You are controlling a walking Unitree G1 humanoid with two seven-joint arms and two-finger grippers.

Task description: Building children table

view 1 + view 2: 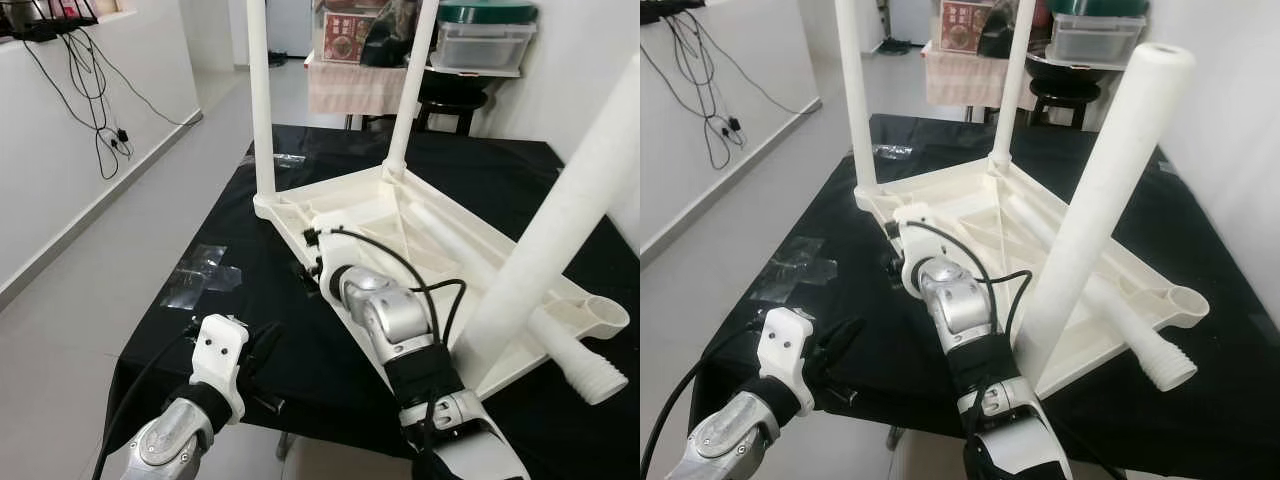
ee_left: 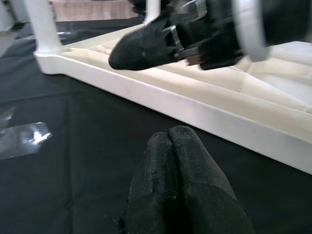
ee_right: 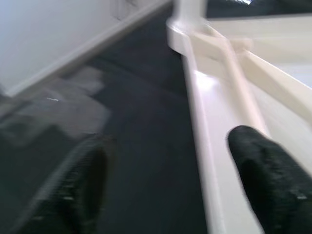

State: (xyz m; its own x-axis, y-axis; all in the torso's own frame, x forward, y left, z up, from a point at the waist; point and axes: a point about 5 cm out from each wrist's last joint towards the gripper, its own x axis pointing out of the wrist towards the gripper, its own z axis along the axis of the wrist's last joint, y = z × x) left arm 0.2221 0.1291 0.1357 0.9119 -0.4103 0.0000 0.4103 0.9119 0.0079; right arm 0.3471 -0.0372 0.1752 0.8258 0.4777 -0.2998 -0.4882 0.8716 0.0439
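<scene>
Black-fingered left gripper (image 1: 262, 350), fingers pressed together, hovers low over the black cloth (image 1: 250, 300). Beyond, the right gripper (image 3: 170, 180), fingers spread, straddles the rim of the upturned white plastic tabletop (image 1: 400, 215). Three white legs (image 1: 258, 100) stand fitted; a fourth threaded leg (image 1: 580, 355) lies loose beside its empty socket (image 1: 603, 312). No readable writing.

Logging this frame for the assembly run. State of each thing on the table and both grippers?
Tabletop: upside down on the black cloth.
Three legs: standing up in their corner sockets.
Fourth leg: loose, lying by its empty socket.
Left gripper: shut, empty, over the cloth beside the tabletop's edge.
Right gripper: open, astride the tabletop's rim.
</scene>
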